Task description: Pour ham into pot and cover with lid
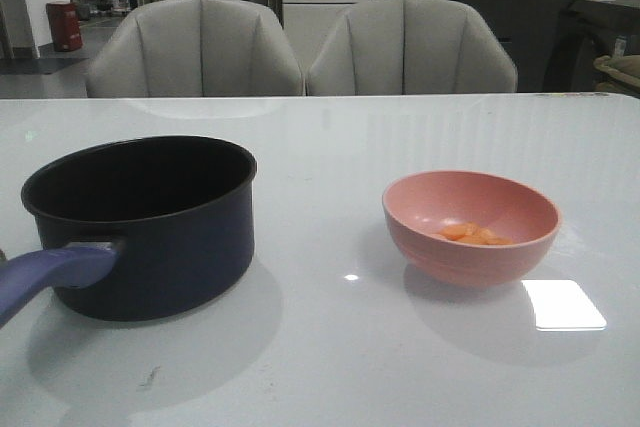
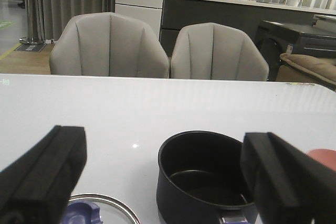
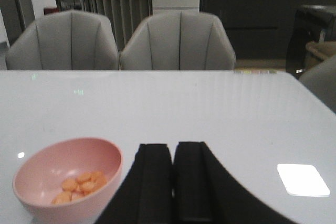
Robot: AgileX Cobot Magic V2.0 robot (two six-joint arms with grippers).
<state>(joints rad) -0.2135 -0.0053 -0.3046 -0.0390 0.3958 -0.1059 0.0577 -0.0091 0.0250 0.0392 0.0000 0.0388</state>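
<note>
Ham (image 3: 79,184) in pink bowl (image 3: 37,192), right pincer (image 3: 173,182) closed empty beside it, left pincer (image 2: 163,177) spread wide before pot (image 2: 202,177)

Left gripper (image 2: 163,182): black fingers (image 2: 44,174) spread wide, nothing between them. Right gripper (image 3: 173,182): black fingers (image 3: 152,182) pressed together, empty. Neither arm visible from front.

You have bare table (image 1: 330,147) between pot (image 1: 150,227) and bowl (image 1: 470,227); the pot's handle (image 1: 50,277) juts toward you.
</note>
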